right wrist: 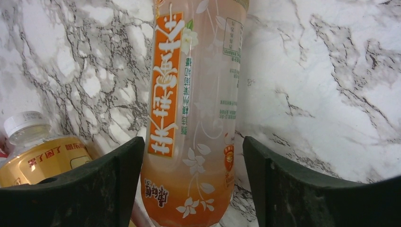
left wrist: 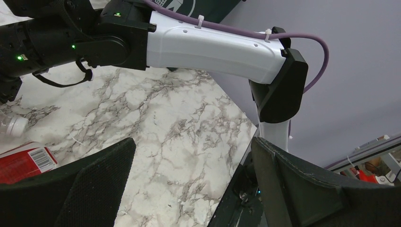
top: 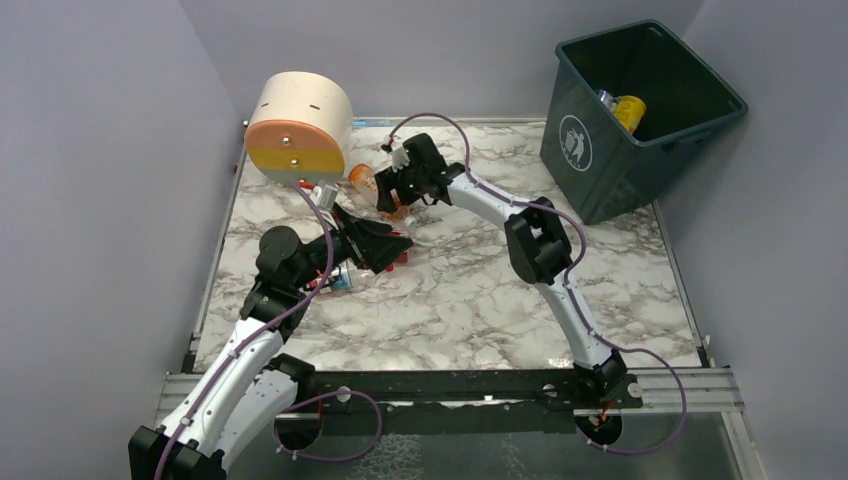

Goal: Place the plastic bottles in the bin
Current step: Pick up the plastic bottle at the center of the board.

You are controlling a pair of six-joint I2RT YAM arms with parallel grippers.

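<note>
The right gripper straddles an orange bottle lying on the marble table, its fingers apart with a sliver of gap on one side. The left gripper stands wide open near a red-labelled bottle. A yellow bottle lies in the bin.

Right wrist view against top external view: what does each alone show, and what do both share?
Only right wrist: the orange label and flower print on the peach bottle, the white cap of a neighbouring bottle. Only top external: the teal bin holding a yellow bottle, and the cream cylinder. Both: the marble table and the right gripper.
</note>
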